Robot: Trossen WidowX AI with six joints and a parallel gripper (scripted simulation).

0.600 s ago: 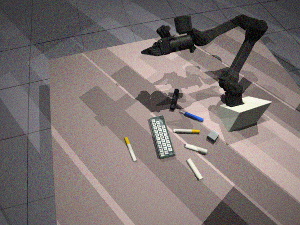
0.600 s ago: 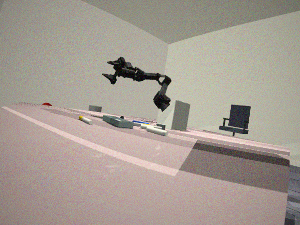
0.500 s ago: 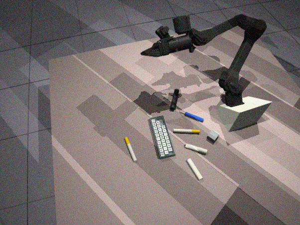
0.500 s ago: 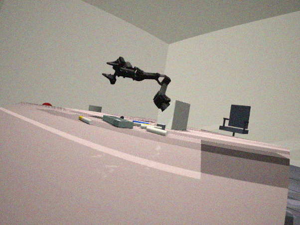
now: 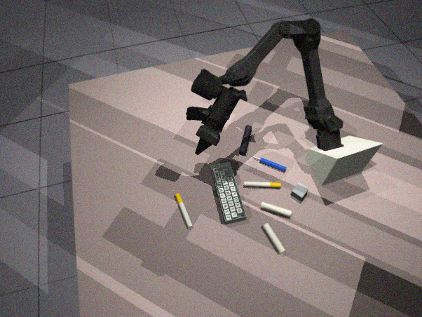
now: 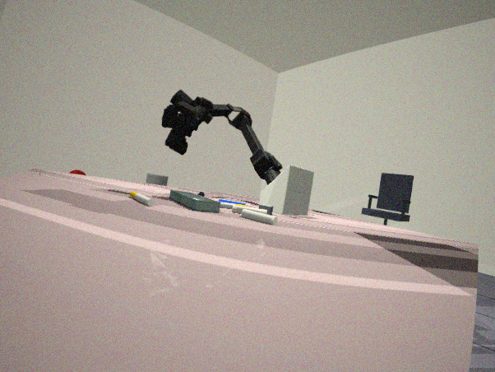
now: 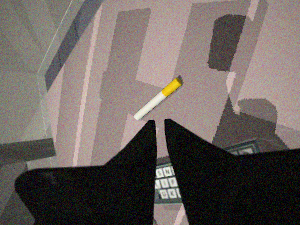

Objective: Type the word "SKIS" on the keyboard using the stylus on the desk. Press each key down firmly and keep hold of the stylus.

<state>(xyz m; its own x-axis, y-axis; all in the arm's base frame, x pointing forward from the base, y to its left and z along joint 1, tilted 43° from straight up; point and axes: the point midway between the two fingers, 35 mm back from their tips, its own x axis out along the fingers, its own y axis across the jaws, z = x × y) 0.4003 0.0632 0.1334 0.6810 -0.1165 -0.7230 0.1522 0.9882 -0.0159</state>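
Pale walls, tiled floor (image 5: pixel 21 147), 1 dark armchair (image 6: pixel 395 192) beyond the pinkish desk (image 5: pixel 140 280) (image 6: pixel 247 321) (image 7: pixel 120 64).
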